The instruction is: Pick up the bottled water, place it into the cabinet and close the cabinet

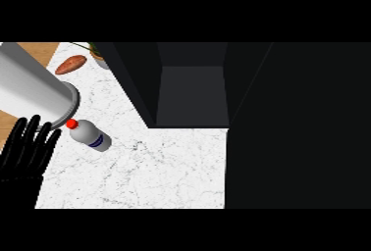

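Right, bottled water (91, 135) stands upright on the marble counter (167, 171), red cap on top, near the left hand (27, 147); that hand's fingers straight, holding nothing, just beside the cap.

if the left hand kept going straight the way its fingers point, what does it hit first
Probably the big grey cylindrical container standing just above the black left hand; the white plastic water bottle with the red cap lies off to the right of that line. Depth is unclear.

Bottled water (91, 136) standing on the table (167, 166), cabinet (192, 93) at its two o'clock, sweet potato (71, 64) at twelve, left robot hand (27, 147) at nine
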Tool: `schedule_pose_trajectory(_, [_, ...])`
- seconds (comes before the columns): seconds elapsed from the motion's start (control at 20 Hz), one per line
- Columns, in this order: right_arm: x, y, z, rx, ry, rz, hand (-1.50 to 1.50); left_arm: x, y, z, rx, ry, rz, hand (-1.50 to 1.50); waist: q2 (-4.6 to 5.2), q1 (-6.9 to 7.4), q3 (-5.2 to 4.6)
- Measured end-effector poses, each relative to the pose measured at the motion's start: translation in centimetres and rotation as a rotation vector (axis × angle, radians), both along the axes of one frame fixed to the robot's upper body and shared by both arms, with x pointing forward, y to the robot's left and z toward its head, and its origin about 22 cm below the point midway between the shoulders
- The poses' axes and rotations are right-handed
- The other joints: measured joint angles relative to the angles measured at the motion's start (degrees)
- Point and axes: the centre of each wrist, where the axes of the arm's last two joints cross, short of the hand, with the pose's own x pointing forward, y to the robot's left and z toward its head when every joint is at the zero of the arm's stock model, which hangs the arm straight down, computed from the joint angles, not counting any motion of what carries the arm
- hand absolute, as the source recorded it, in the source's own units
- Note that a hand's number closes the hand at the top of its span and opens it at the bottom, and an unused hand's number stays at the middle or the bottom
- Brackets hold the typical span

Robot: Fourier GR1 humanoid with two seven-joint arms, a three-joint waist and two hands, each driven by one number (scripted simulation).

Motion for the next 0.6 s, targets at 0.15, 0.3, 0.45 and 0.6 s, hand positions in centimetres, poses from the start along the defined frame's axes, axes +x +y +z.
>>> schedule_pose_trajectory(0.15, [-0.1,-0.4,0.1,-0.01,-0.008,-0.003,-1.5,-0.9,0.4,-0.4,0.005,-0.004,0.002,-1.5,0.0,0.06,-0.01])
schedule_pose_trajectory(0.3, [-0.6,-0.3,0.1,-0.014,-0.014,0.0,-1.5,-0.9,1.3,-1.1,0.008,-0.025,0.006,-1.5,0.0,-0.02,-0.01])
schedule_pose_trajectory(0.45, [-0.8,0.0,-0.8,-0.008,-0.02,-0.004,-1.5,-0.9,2.1,-1.5,0.011,-0.032,0.017,-1.5,0.01,-0.05,0.0])
schedule_pose_trajectory(0.6, [-0.7,0.2,-1.1,-0.015,-0.021,-0.005,-1.5,-0.7,2.9,-2.0,0.004,-0.027,0.042,-1.5,0.01,-0.05,-0.01])
